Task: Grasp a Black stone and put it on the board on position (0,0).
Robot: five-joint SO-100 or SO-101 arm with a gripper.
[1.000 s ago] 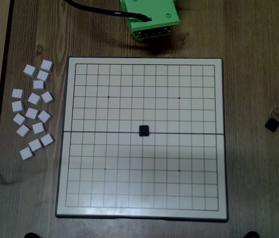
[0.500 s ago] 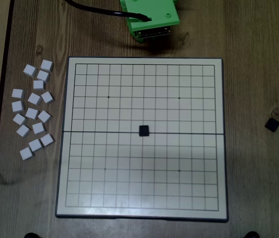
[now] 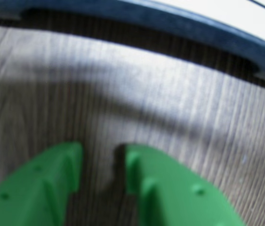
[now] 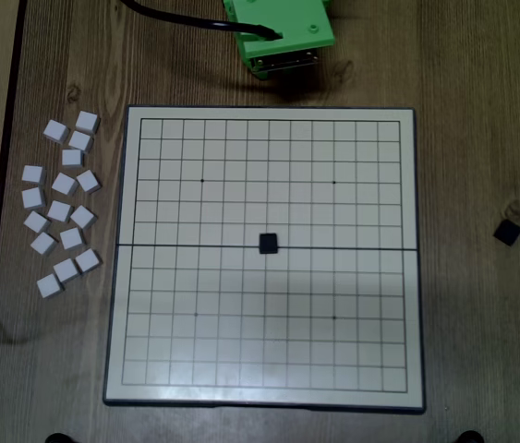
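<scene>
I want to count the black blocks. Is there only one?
No, the overhead view shows two: one black block in the board's middle and another black block on the table at right.

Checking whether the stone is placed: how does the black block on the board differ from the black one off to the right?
The black block on the board sits on the centre seam, squared to the grid; the black block on the table lies on bare wood, right of the board in the overhead view, turned at an angle. Both are small, dark and untouched by the arm.
</scene>
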